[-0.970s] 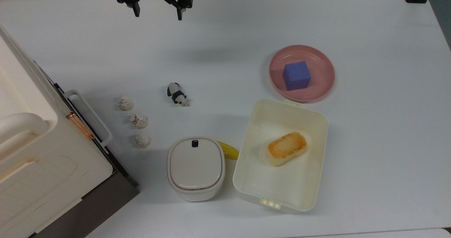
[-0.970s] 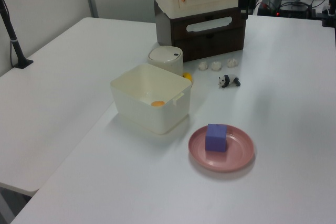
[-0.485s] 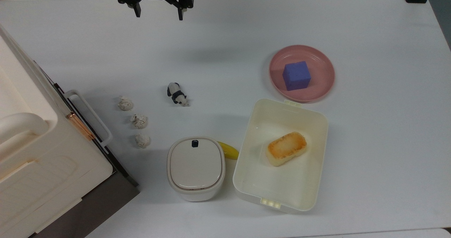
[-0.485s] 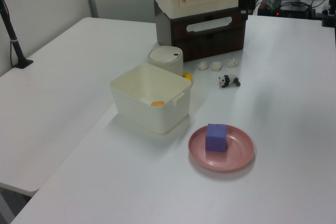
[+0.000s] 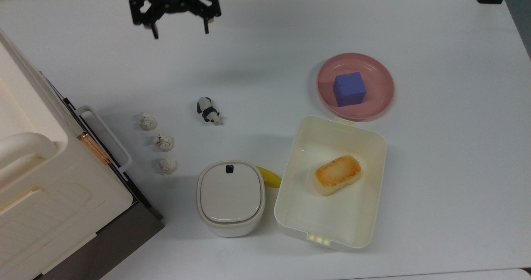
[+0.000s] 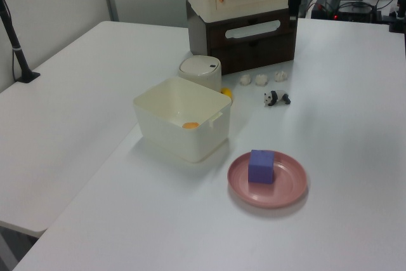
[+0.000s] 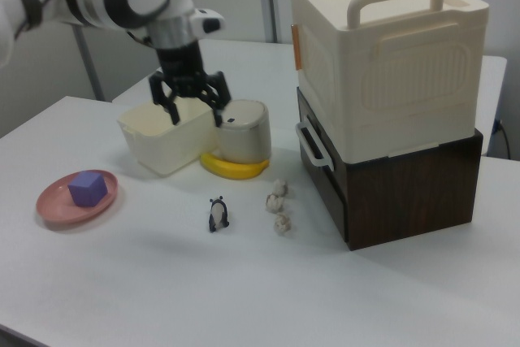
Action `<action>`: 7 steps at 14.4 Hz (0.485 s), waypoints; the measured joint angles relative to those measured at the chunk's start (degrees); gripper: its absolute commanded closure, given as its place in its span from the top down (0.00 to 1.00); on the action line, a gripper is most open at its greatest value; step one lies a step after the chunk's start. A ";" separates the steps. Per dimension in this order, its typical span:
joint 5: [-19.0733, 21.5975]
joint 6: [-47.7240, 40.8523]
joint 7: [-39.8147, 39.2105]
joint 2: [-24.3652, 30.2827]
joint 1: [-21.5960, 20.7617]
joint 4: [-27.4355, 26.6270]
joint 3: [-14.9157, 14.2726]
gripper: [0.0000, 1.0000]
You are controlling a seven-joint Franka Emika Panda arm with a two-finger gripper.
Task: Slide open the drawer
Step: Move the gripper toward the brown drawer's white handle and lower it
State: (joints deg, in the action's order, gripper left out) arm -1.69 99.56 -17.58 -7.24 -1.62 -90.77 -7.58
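dark brown wood forms the drawer (image 7: pixel 318 170), which sits shut in a wooden cabinet (image 7: pixel 410 184) at the top view's left edge of the white table (image 5: pixel 435 168). its white bar handle (image 5: pixel 105 136) faces the table centre and nothing is touching it. a cream plastic box (image 7: pixel 382 54) with a carry handle is stacked on top of the cabinet.

the gripper (image 5: pixel 179 28) hangs above the table, well apart from the drawer, toward the top view's upper edge; its two fingers are spread wide with nothing between them. in the right view the gripper (image 7: pixel 193 111) appears above the table, in front of the tub and bin.

taking the drawer as landmark: three small whitish lumps (image 5: pixel 161 142) lie in a row just in front of its handle. a toy panda (image 5: pixel 208 111) stands a little further out from the lumps. a small white lidded bin (image 5: pixel 230 197) stands near the drawer's lower corner in the top view, with a banana (image 5: pixel 269 176) touching its far side. beyond the banana, away from the drawer, is a cream rectangular tub (image 5: pixel 365 213) holding a toasted bread-like piece (image 5: pixel 337 174). furthest from the drawer, a pink plate (image 5: pixel 381 93) carries a purple cube (image 5: pixel 349 89).
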 measured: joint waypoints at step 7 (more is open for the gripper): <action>-0.11 17.36 -8.36 -7.03 -2.31 -1.82 -7.57 0.92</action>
State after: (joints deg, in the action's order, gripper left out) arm -1.81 116.91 -25.94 -14.27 -3.94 -92.59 -15.15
